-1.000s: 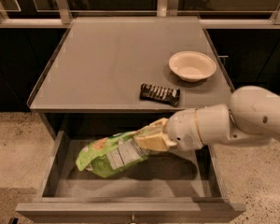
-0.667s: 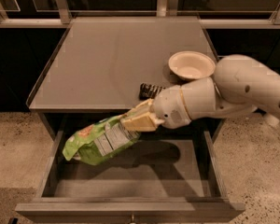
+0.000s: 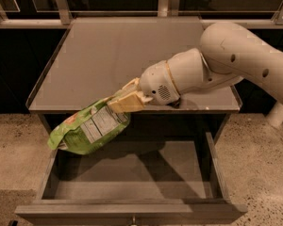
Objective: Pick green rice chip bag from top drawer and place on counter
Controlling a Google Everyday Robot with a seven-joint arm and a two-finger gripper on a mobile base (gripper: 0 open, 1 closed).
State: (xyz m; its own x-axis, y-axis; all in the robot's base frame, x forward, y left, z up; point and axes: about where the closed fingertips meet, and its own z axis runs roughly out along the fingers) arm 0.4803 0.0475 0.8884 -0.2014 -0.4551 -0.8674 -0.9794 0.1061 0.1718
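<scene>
My gripper [image 3: 119, 100] is shut on the right end of the green rice chip bag [image 3: 87, 126], whose white back label faces up. The bag hangs tilted down to the left, above the open top drawer [image 3: 132, 189] and level with the counter's front edge. The drawer is pulled out, its flat grey bottom bare, a small knob at its front. The grey counter [image 3: 104, 60] lies behind the bag. My white arm [image 3: 217, 65] reaches in from the right across the counter's right side.
The arm hides the right part of the counter. A rail with metal posts [image 3: 61, 4] runs along the counter's back edge. Speckled floor [image 3: 254, 149] lies on both sides of the drawer.
The gripper has lifted the bag up out of the drawer and moved it left, to the height of the counter's front edge. The arm now covers the bowl and the dark bar.
</scene>
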